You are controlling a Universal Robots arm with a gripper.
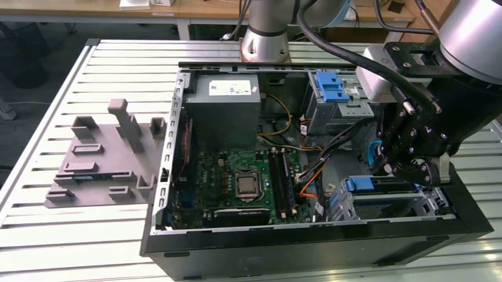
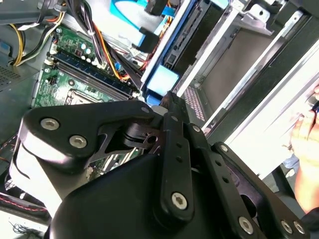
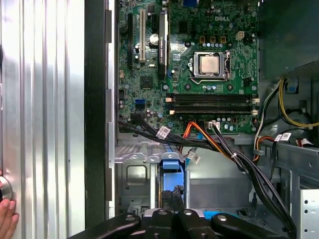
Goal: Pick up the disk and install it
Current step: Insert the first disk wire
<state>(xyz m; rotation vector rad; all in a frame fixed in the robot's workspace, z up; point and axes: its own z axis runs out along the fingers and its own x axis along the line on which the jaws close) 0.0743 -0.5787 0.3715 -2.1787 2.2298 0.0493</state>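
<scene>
In the exterior view, an open computer case (image 1: 314,235) lies on its side on a slatted metal table (image 1: 47,235), with the green motherboard (image 1: 235,182) at its middle and the grey power supply box (image 1: 223,108) at about 12 o'clock of that board. The gripper (image 1: 392,170) hangs over the metal drive cage (image 1: 392,202), which sits at roughly 3 to 4 o'clock of the motherboard.

The disk (image 1: 372,185) sits edge-up in this cage, a blue rail showing on top, directly under the fingertips. In the first wrist view the disk (image 3: 172,186) stands in the cage slot with the black fingers (image 3: 162,219) shut just above its upper edge. They are not clamped on it, though any contact is hard to make out. In the second wrist view, the gripper (image 2: 172,107) points at the blue end of the disk (image 2: 162,79) beside the cage wall.

A bundle of black and orange cables (image 3: 224,149) runs between the motherboard and the cage. A grey fixture tray (image 1: 102,158) rests on the table at 9 o'clock of the case. A person's hand (image 3: 6,221) touches the table edge in the first wrist view.
</scene>
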